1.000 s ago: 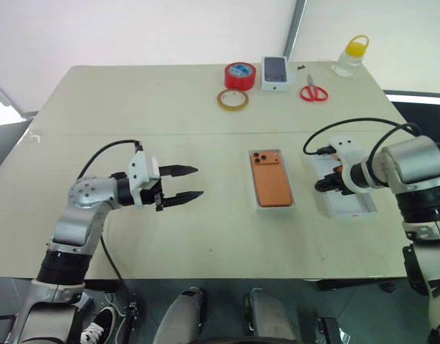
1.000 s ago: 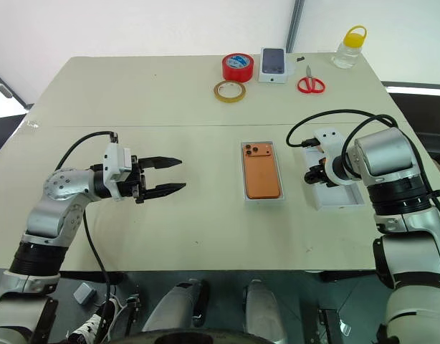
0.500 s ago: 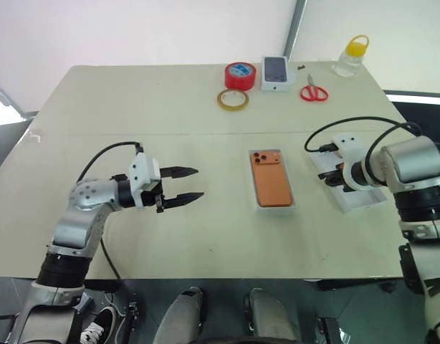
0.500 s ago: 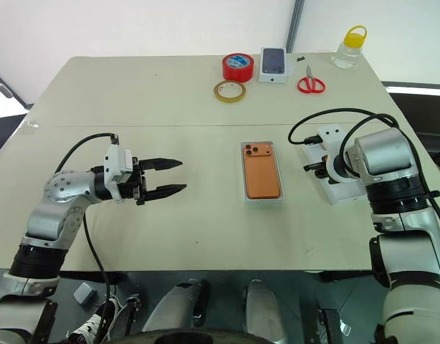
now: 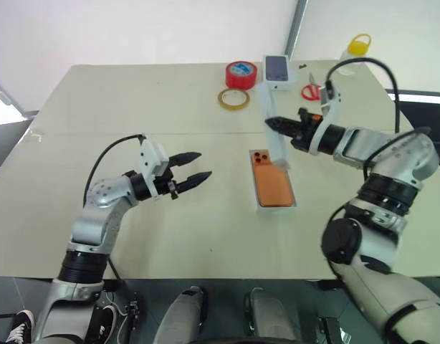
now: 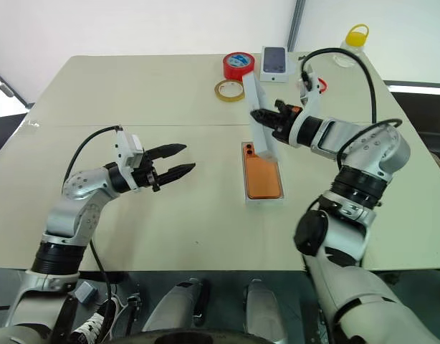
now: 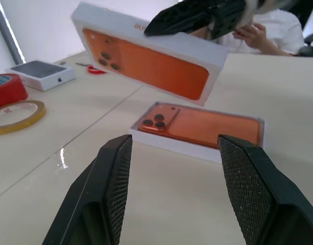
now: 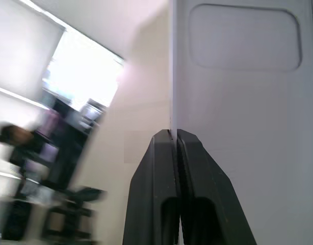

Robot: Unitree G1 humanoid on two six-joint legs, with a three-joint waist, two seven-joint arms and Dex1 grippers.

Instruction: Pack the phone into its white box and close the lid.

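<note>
Above the boxed phone [image 5: 271, 184], the lid [image 5: 271, 129] edge-pinched in right gripper [image 5: 272, 122] jaws; left gripper [image 5: 201, 166] jaws apart, well clear.

Phone [image 6: 262, 175] lies back-up in its white box [image 6: 264, 201]; above the box's far end the right gripper [image 6: 257, 115] pinches the tilted lid [image 6: 258, 111] by its edge, the left gripper [image 6: 178, 160] open, well left of the box.

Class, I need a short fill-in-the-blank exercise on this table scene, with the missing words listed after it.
1. The phone lies in its white ____.
2. The right hand holds the ____ above the phone.
3. The left hand has its fingers ____.
4. The tape roll at the table's far edge is ____.

Missing words: box; lid; open; red
</note>
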